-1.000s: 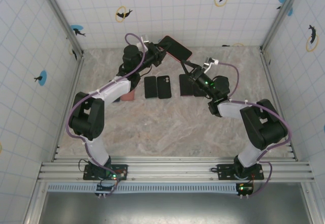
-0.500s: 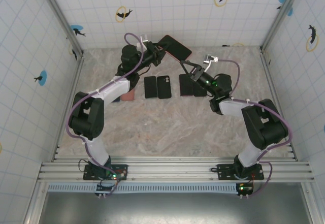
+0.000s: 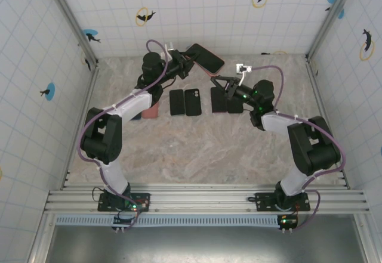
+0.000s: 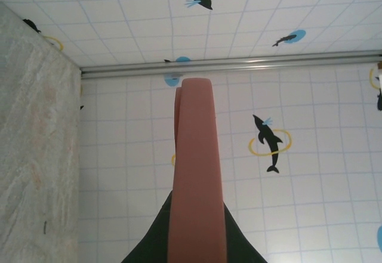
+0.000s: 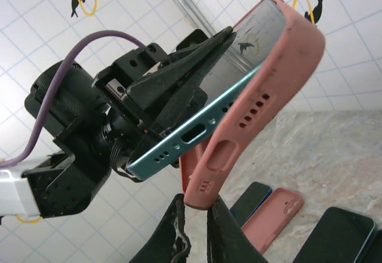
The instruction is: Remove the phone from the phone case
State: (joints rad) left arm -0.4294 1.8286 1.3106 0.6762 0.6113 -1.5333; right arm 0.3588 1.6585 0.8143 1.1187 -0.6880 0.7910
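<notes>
Right gripper (image 5: pixel 200 212) pinched shut on the loosened bottom lip of the salmon-pink silicone phone case (image 5: pixel 268 90), we judged it should pull steadily while the left gripper (image 3: pixel 188 61), clamped on the teal-edged black phone (image 5: pixel 191 135) above the far edge of the stone-patterned table (image 3: pixel 197 149), held firm.

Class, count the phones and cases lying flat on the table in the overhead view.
6: dark blue phone and pink case by the left arm; dark pair mid-table; another pair by the right arm. Arms may hide more.
</notes>
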